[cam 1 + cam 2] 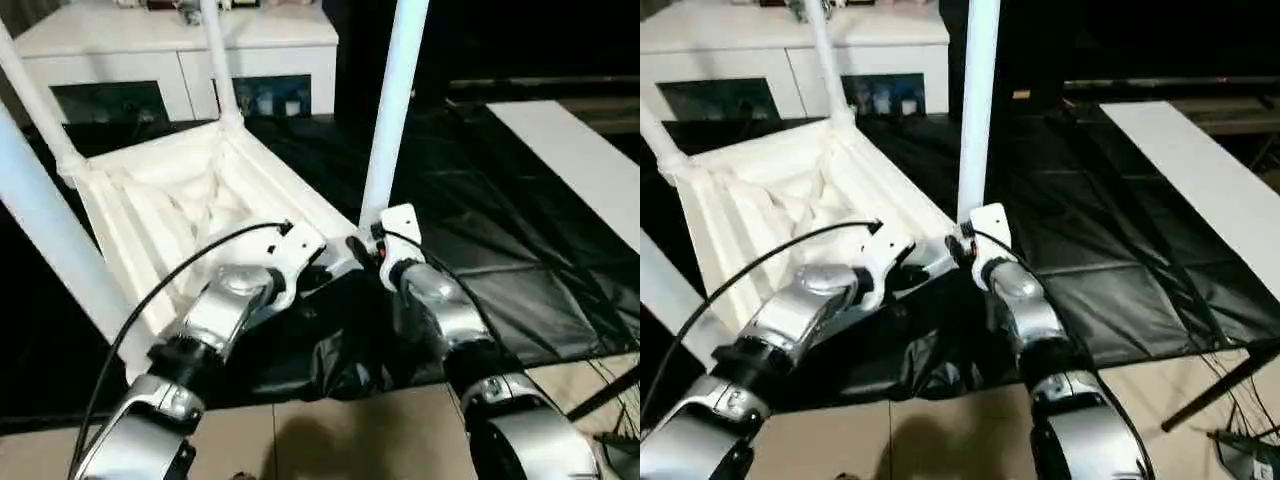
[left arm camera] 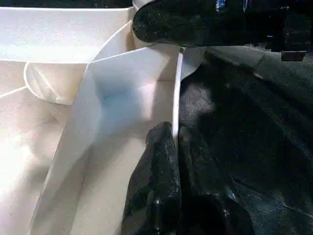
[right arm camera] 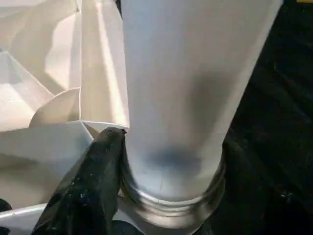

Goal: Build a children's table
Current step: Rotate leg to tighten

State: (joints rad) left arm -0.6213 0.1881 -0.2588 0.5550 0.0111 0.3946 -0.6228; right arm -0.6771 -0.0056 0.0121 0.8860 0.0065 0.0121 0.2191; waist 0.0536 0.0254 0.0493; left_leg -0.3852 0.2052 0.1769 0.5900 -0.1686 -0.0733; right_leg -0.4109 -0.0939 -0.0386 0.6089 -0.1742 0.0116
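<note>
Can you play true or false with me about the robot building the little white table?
1. The table top is lying upside down. True: its ribbed underside faces up.
2. The right gripper is at the bottom of a white leg. True: in the right wrist view a black finger touches the leg just above its threaded end.
3. The left gripper is wide open. False: it is shut on the thin rim of the top.
4. The floor mat under the table is red. False: it is black.
5. All the legs are lying flat. False: they stand up from the corners.
</note>
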